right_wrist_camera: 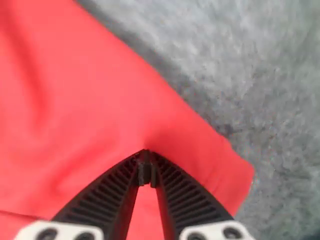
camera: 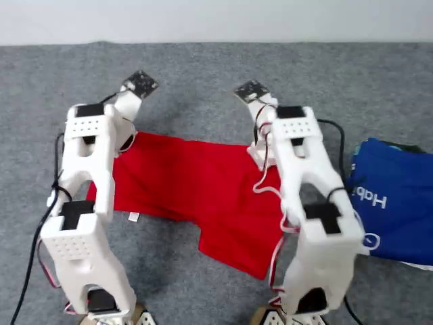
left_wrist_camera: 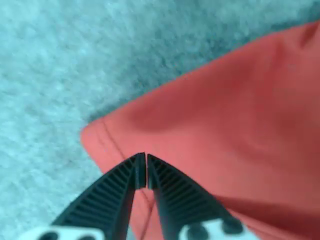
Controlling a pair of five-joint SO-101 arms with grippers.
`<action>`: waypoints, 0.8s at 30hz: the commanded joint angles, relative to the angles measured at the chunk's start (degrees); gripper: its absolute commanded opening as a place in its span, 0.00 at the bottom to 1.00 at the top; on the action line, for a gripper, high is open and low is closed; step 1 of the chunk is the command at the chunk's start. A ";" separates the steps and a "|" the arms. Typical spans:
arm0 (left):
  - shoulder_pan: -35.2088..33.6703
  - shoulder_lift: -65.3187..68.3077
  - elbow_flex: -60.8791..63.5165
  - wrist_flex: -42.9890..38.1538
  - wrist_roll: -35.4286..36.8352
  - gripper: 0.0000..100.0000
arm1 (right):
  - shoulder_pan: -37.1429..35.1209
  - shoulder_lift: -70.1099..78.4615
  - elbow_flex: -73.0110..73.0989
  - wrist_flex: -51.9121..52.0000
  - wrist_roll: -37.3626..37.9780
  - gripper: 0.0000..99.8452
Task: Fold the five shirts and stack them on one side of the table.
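Red shirt point(camera: 196, 186) lies spread flat on the grey surface point(camera: 203, 68), reaching from one arm to the other. A blue shirt point(camera: 396, 196) rests near it, on the right arm's outer side. The left end effector point(left_wrist_camera: 145, 170) is clenched on the red shirt near its far corner. The right end effector point(right_wrist_camera: 145, 170) is clenched on the far edge, puckering the cloth.

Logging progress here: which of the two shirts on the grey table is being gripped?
The red fabric shirt, spread out: the left gripper and right gripper each pinch a corner. The blue shirt lies apart beside the right arm.
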 commanded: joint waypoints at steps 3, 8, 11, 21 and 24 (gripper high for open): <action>-3.60 4.48 -0.40 0.00 -5.19 0.01 | 3.21 9.98 -16.00 10.15 -0.35 0.01; -7.21 6.77 -6.90 7.38 -5.89 0.01 | 4.53 16.57 -24.88 17.01 -0.35 0.01; -9.58 7.03 -10.07 10.29 -5.89 0.01 | 5.32 17.98 -28.22 19.12 -0.35 0.01; -8.79 0.09 -18.77 24.26 -5.98 0.01 | 2.51 17.89 -38.86 28.18 -0.35 0.01; -5.63 -3.34 -18.68 28.48 -5.98 0.01 | 0.40 17.89 -45.89 32.22 -0.53 0.01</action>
